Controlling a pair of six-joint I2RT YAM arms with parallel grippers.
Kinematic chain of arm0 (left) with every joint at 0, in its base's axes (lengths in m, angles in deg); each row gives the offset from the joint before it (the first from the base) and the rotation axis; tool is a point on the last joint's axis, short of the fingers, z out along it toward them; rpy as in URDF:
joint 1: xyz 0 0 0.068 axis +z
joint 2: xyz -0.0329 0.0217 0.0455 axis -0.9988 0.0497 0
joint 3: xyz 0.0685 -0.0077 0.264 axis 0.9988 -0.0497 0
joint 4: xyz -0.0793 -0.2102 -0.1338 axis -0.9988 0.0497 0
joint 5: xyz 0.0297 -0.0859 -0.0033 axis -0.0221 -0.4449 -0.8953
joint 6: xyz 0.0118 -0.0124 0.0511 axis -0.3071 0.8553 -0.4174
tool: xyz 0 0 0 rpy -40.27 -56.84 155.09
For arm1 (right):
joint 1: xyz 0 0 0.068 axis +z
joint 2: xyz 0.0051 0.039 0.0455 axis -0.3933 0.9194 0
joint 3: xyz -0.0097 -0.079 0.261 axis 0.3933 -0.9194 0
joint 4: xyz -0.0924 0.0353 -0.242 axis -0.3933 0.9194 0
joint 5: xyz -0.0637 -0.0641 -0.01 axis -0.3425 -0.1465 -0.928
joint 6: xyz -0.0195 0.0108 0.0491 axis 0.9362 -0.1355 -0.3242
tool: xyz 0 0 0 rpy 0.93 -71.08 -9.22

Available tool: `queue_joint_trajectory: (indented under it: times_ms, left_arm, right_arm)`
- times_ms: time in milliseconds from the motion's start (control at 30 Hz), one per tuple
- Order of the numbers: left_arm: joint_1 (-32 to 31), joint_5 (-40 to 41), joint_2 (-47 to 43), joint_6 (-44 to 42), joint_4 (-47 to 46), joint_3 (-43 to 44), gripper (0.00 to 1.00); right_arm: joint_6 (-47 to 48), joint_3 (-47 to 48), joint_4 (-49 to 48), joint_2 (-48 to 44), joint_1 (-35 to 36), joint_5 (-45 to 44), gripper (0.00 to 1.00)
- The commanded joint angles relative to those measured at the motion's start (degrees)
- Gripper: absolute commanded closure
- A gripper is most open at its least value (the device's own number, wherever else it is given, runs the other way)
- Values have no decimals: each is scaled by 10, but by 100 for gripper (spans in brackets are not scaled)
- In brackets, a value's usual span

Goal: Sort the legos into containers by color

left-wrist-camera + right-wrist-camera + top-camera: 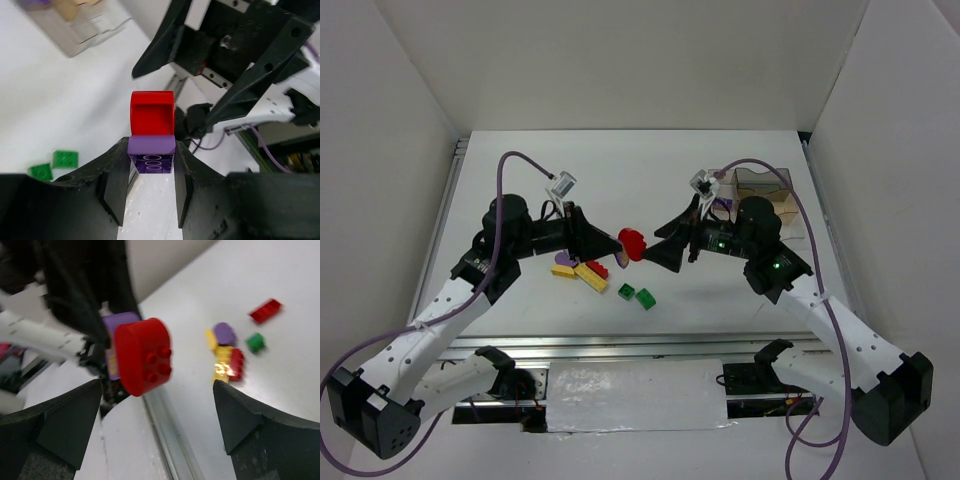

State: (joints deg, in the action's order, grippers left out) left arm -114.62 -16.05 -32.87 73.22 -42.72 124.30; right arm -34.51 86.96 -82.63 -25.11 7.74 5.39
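Pinched in the left claw (pixel 151 145), near the middle of the overhead view: a purple brick (pixel 151 156), with a finger tight against each of its two sides. Stuck to that brick's far end and jutting past the fingertips: a red rounded brick (pixel 152 112), carried above the counter (pixel 720 290). Facing it from the right side of the frame: the right claw (pixel 157 390), spread wide and gripping nothing, one finger to either side of the red piece, with clear space showing on both sides in its own wrist view. Loose on the counter, just below and left of the two meeting claws: two yellow bricks (pixel 563 270), with a red brick (pixel 598 267) touching the nearer yellow one. A little lower, toward bottom centre: two green bricks (pixel 626 291) side by side. Beside the yellows in the right wrist view: a purple rounded piece (pixel 224 332). At upper right of the overhead frame, beyond the right arm and apart from the held pair: the clear divided tray (pixel 765 185), contents too blurred to name.
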Motion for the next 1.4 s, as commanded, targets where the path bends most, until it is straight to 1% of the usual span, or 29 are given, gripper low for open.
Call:
queue_joint_trajectory:
  times_ms: [0, 67, 100, 167, 200, 300, 333, 400, 467, 500, 533, 567, 600, 633, 667, 700, 733, 767, 800, 833, 867, 900, 967, 1000, 1033, 1100, 1200, 1367]
  left_arm:
    - [-2, -109, -19, -16, -104, -14, 100]
    - [-2, -126, -22, -3, -145, -23, 100]
    - [-2, -130, -22, 5, -151, -28, 100]
    - [-2, -130, -20, 7, -154, -27, 100]
    - [-2, -133, -18, 8, -155, -27, 100]
    - [-2, -150, -14, 18, -173, -29, 100]
    - [-2, -152, -14, 21, -176, -30, 100]
    - [-2, -148, -14, 18, -171, -30, 100]
    - [-2, -140, -18, 15, -167, -29, 100]
    - [-3, -137, -18, 12, -163, -29, 100]
    - [-2, -130, -19, 10, -160, -29, 100]
    - [-2, -122, -21, 4, -153, -25, 100]
    - [-2, -106, -22, 0, -120, -22, 100]
    - [-2, -56, -26, -6, -95, -16, 100]
    - [-2, -24, -27, -21, -68, -4, 100]
    - [-2, 12, -27, -28, -36, 5, 100]
    - [-1, 77, -23, -39, 28, 13, 100]
    - [-1, 105, -21, -43, 50, 24, 100]
    - [-1, 131, -16, -46, 71, 28, 100]
    - [-1, 155, -12, -43, 100, 29, 100]
    - [0, 200, -9, -41, 113, 30, 100]
    - [0, 219, -2, -36, 131, 31, 100]
    - [-1, 231, 5, -39, 134, 30, 100]
    - [0, 223, 7, -41, 132, 29, 100]
    - [0, 215, 10, -41, 129, 26, 100]
    - [-1, 199, 10, -39, 118, 22, 100]
    - [-1, 186, 9, -43, 112, 19, 100]
    - [-2, 179, 17, -43, 93, 22, 100]
  right_arm:
    - [-22, -1, -93, -23, 5, 168, 0]
    - [-47, -2, -115, -6, 5, 195, 2]
    - [-61, -4, -152, 8, 7, 226, 3]
    - [-106, -15, -203, 17, 9, 241, 6]
    - [-113, -16, -221, 21, 14, 239, 8]
    - [-113, -11, -225, 29, 23, 222, 18]
    - [-116, -10, -230, 32, 24, 225, 26]
    - [-122, -3, -237, 43, 28, 226, 29]
    - [-111, 9, -221, 51, 34, 221, 45]
    - [-107, 10, -214, 56, 34, 217, 59]
    - [-108, 8, -210, 55, 31, 208, 100]
    - [-106, 5, -193, 47, 29, 180, 100]
    - [-78, 4, -164, 40, 10, 165, 100]
    - [-65, 3, -130, 30, -6, 136, 100]
    - [-59, -4, -105, 13, -25, 78, 100]
    - [-66, -13, -78, 5, -56, 58, 100]
    - [-77, -29, -67, 0, -112, 38, 100]
    - [-91, -32, -25, 0, -144, 13, 100]
    - [-108, -36, -4, 4, -176, -32, 100]
    - [-139, -35, 25, 10, -229, -68, 100]
    - [-151, -30, 96, 23, -250, -118, 100]
    - [-181, -21, 132, 36, -273, -250, 100]
    - [-201, -16, 173, 48, -283, -378, 100]
    - [-211, -12, 196, 56, -294, -455, 100]
    - [-231, -1, 206, 73, -301, -484, 100]
    - [-240, 21, 218, 91, -327, -540, 100]
    - [-253, 56, 229, 145, -348, -584, 100]
    - [-266, 89, 235, 222, -385, -595, 100]
